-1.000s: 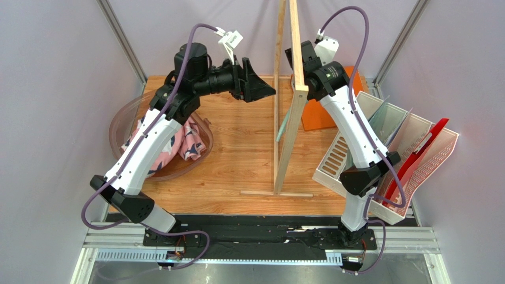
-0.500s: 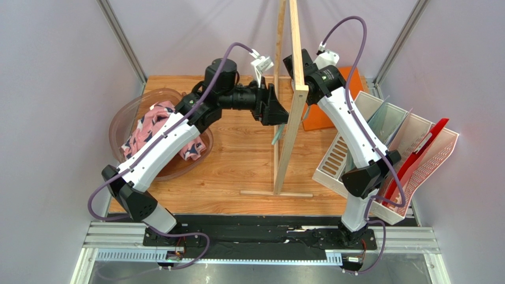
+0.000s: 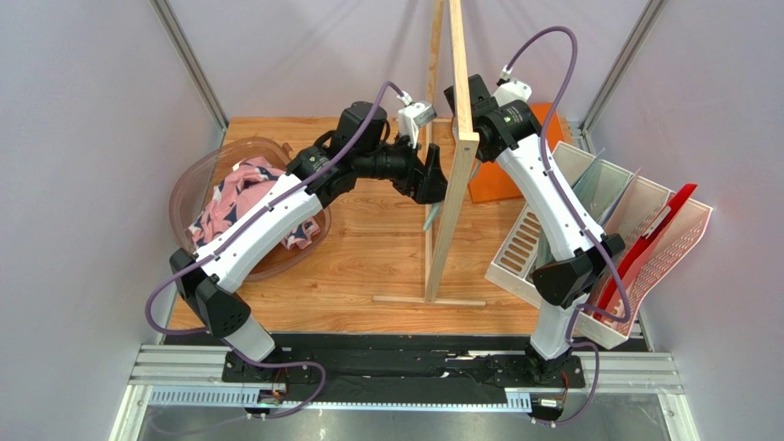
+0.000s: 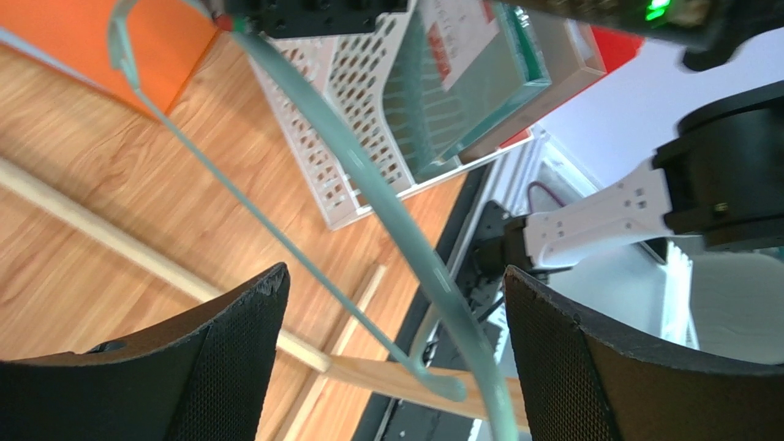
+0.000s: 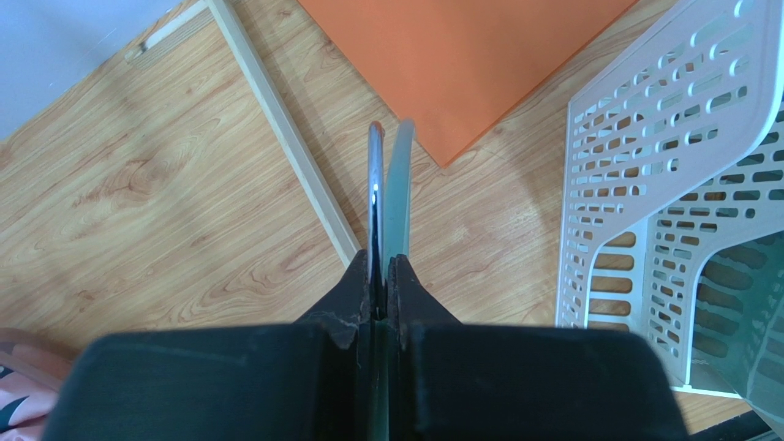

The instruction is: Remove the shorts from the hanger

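wooden tabletop (image 3: 368, 248), hanger (image 4: 391, 207) inside spread left gripper (image 4: 394, 276), pinched by right gripper (image 5: 380, 266)

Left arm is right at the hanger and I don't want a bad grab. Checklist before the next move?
1. Garment removed: ok, the shorts lie in the basin.
2. No fabric on the hanger: ok.
3. Firm hold on the hanger: ok, the right gripper is shut on it.
4. Jaws ready: ok, the left gripper is open, with the hanger's arm passing between its fingers.
5. Hanger clear of the wooden stand: cannot tell, they sit close together from above.
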Available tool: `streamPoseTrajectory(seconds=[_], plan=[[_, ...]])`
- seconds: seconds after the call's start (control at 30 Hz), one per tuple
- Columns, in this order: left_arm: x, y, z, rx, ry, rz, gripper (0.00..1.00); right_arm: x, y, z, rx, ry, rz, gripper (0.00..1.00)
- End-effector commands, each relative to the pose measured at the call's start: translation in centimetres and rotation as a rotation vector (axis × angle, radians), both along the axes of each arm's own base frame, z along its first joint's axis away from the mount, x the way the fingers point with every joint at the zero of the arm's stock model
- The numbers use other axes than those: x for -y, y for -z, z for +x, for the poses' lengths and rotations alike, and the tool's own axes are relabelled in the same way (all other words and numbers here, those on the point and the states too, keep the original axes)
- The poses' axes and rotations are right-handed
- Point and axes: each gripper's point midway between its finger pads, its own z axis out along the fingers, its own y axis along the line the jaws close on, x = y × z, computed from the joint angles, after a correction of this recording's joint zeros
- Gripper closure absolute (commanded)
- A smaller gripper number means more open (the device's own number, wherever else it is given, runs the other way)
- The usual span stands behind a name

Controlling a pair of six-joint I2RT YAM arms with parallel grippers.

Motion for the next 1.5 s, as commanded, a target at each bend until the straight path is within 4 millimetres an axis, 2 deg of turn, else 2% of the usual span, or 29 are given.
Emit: streamPoseTrajectory(seconds=[0.0,0.1,0.2,0.23,0.3,0.43,0.47,0.53,0.57,0.6,0.63,0.67,0.7,0.73,0.77,0.8,0.83,0.87,0.9,0.93,0.97,1.1,1.2,1.23,1.3,1.4,1.43,1.47], plan=[[-0.5,0.2,1.0,0.065,-0.041,0.058,0.12,0.2,-2.1,-0.3,0.061,0.023,0.063,1.0],[-0.2,0.3,1.2,0.052,-0.038,0.065,0.2,0.2,-1.9,-0.6,0.048,0.028,0.07,1.0],[0.0,1.0,1.5,0.034,-0.034,0.087,0.32,0.1,-1.6,-1.0,0.032,0.03,0.083,1.0],[0.2,1.0,1.4,0.031,-0.027,0.086,0.41,0.1,-1.5,-1.1,0.027,0.032,0.084,1.0],[0.3,1.2,1.6,0.021,-0.032,0.095,0.46,0.1,-1.3,-1.3,0.018,0.033,0.095,1.0],[0.2,1.9,1.8,0.003,-0.031,0.135,0.97,-0.1,-1.5,-1.6,0.019,0.031,0.133,1.0],[0.0,2.0,1.8,0.001,-0.034,0.144,1.0,-0.3,-1.6,-1.6,0.018,0.025,0.139,1.0],[-0.6,1.9,2.1,-0.001,-0.068,0.154,1.0,0.1,-1.3,-2.0,0.008,0.025,0.136,1.0],[-0.9,2.1,2.0,-0.018,-0.064,0.158,1.0,-0.1,-1.1,-2.2,-0.003,0.005,0.149,0.88],[-1.1,1.9,1.8,-0.031,-0.059,0.15,1.0,0.1,-1.8,-2.6,0.012,-0.014,0.163,0.81],[-1.2,1.7,1.4,-0.052,-0.043,0.131,1.0,-0.3,-2.2,-2.2,0.045,-0.033,0.191,0.77],[-1.4,1.4,1.8,-0.05,-0.05,0.11,1.0,-0.5,-0.6,-2.4,0.001,-0.083,0.198,0.68],[-1.8,1.4,1.5,-0.059,-0.045,0.097,1.0,-0.7,-0.6,-2.6,0.01,-0.111,0.213,0.61],[-1.9,1.1,1.1,-0.076,-0.035,0.077,1.0,-0.8,-2.3,-2.7,0.077,-0.14,0.252,0.52],[-2.3,1.0,1.4,-0.085,-0.043,0.069,1.0,-0.9,-1.0,-3.3,0.044,-0.195,0.248,0.48],[-2.6,0.9,1.3,-0.094,-0.043,0.063,1.0,-0.9,-1.2,-3.5,0.06,-0.219,0.256,0.38],[-2.8,0.8,1.1,-0.11,-0.034,0.054,1.0,-0.8,-2.7,-4.0,0.112,-0.245,0.275,0.31],[-3.0,0.8,1.1,-0.138,-0.041,0.049,1.0,-0.6,-2.5,-4.4,0.106,-0.26,0.277,0.26],[-3.5,0.8,1.2,-0.149,-0.052,0.043,1.0,-0.4,-2.1,-4.8,0.096,-0.282,0.263,0.12],[-3.6,0.7,1.1,-0.162,-0.041,0.031,1.0,-0.1,-3.1,-5.2,0.127,-0.306,0.267,0.09],[-3.6,0.3,1.1,-0.171,-0.047,0.013,1.0,-0.4,-3.3,-5.6,0.125,-0.342,0.274,0.0],[-4.4,-0.6,0.5,-0.249,-0.031,-0.076,1.0,0.0,-4.4,-7.3,0.145,-0.417,0.24,0.0],[-5.6,-1.7,-0.2,-0.295,-0.025,-0.147,1.0,1.7,-5.2,-8.8,0.155,-0.39,0.207,0.0],[-6.6,-2.2,0.0,-0.306,-0.03,-0.173,1.0,2.5,-5.3,-9.3,0.15,-0.377,0.194,0.0],[-8.3,-3.8,-0.1,-0.327,-0.054,-0.228,1.0,3.7,-6.0,-10.5,0.16,-0.352,0.19,0.0],[-9.9,-6.4,-0.5,-0.361,-0.067,-0.322,1.0,4.5,-6.4,-11.9,0.166,-0.342,0.195,0.0],[-10.8,-7.5,0.3,-0.329,-0.088,-0.365,1.0,4.6,-6.5,-12.1,0.17,-0.33,0.203,0.0],[-11.3,-8.1,0.1,-0.34,-0.095,-0.399,1.0,4.7,-6.5,-12.3,0.168,-0.326,0.207,0.0]])
